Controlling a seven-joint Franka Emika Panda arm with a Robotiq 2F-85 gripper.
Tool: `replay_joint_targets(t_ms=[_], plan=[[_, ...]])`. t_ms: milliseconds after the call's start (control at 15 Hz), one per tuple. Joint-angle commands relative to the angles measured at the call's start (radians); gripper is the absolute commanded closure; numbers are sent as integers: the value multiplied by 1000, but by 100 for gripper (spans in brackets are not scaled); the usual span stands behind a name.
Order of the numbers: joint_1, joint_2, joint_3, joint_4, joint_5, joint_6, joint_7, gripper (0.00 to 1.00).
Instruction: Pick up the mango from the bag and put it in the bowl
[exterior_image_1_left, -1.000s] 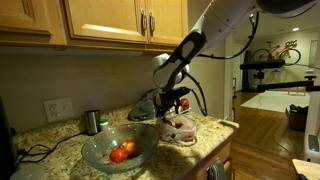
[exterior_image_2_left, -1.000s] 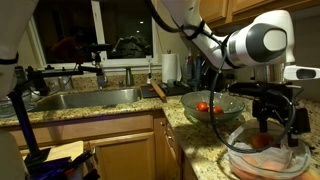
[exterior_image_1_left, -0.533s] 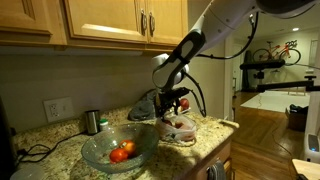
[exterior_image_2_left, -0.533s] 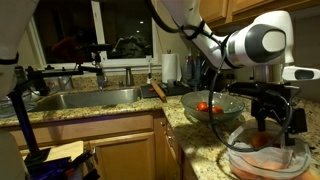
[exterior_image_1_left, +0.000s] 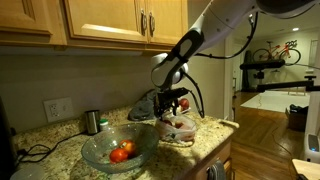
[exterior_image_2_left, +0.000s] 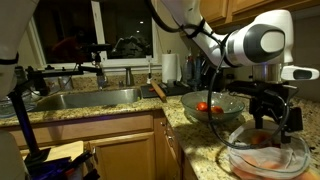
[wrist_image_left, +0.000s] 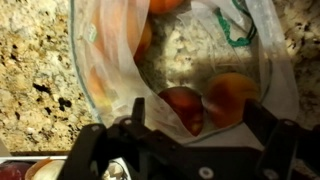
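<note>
The crinkly clear bag (exterior_image_1_left: 180, 128) (exterior_image_2_left: 268, 155) (wrist_image_left: 190, 50) lies on the granite counter with several fruits showing through it. My gripper (exterior_image_1_left: 174, 104) (exterior_image_2_left: 272, 116) (wrist_image_left: 200, 115) hangs open just above the bag, holding nothing. In the wrist view a reddish fruit (wrist_image_left: 183, 108) and an orange one (wrist_image_left: 230, 95) lie under the plastic between my fingers; which one is the mango I cannot tell. The wide greenish glass bowl (exterior_image_1_left: 100, 152) (exterior_image_2_left: 228, 100) stands beside the bag with red fruit (exterior_image_1_left: 122, 151) (exterior_image_2_left: 204, 106) in it.
A small steel cup (exterior_image_1_left: 92, 121) stands by the wall behind the bowl, near a wall socket (exterior_image_1_left: 58, 109). A sink (exterior_image_2_left: 90, 97) and a paper towel roll (exterior_image_2_left: 171, 68) are further along the counter. The counter edge (exterior_image_1_left: 215, 140) runs close to the bag.
The gripper seems to have shifted slightly sideways above the bag, still open. Bag, bowl and fruit have not moved.
</note>
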Motion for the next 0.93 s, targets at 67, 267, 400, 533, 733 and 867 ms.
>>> replay_joint_targets(t_ms=[67,267,400,533,733,867], plan=[[-8,16,-1,34,9,-46,-14,0],[-16,26,6,40,20,-37,-25,0],[-21,39,11,51,25,-25,-36,0],[-25,51,15,62,34,-12,-49,0],[-26,70,17,82,42,-6,-58,0],[-25,78,17,91,43,-7,-63,0]])
